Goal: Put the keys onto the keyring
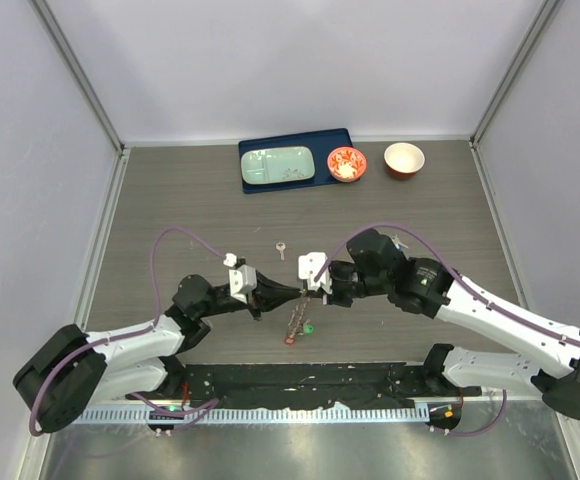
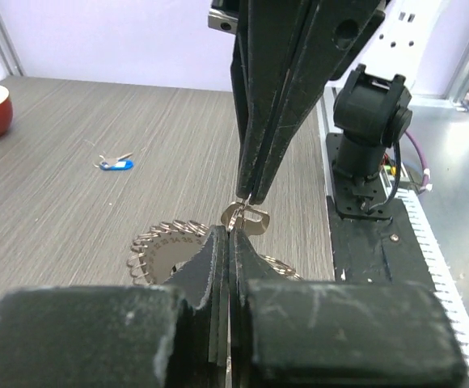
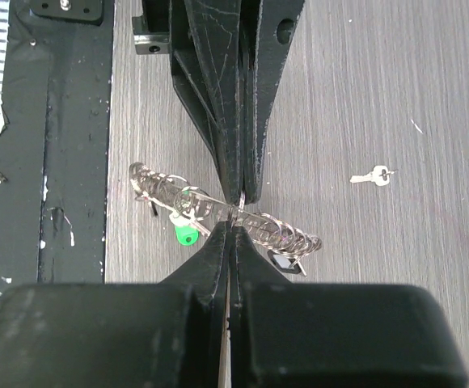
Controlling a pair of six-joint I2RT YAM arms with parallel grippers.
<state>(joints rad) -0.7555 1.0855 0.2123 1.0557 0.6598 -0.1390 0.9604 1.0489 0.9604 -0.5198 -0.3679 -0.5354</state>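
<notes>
- My left gripper (image 2: pixel 226 236) is pinched fully closed, its tip meeting my right one's.
- The keyring (image 2: pixel 162 245) sits just below both tips, between my arms, a green key (image 3: pixel 186 235) at its rim.
- My right gripper (image 3: pixel 233 230) is clamped on a small silver key (image 2: pixel 249 217).
- A blue key (image 2: pixel 120 165) lies apart, near my right arm.

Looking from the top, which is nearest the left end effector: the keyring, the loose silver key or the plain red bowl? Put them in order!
1. Keyring, right beside the left end effector.
2. Silver key, on the table beyond.
3. Red bowl, far back right.
</notes>
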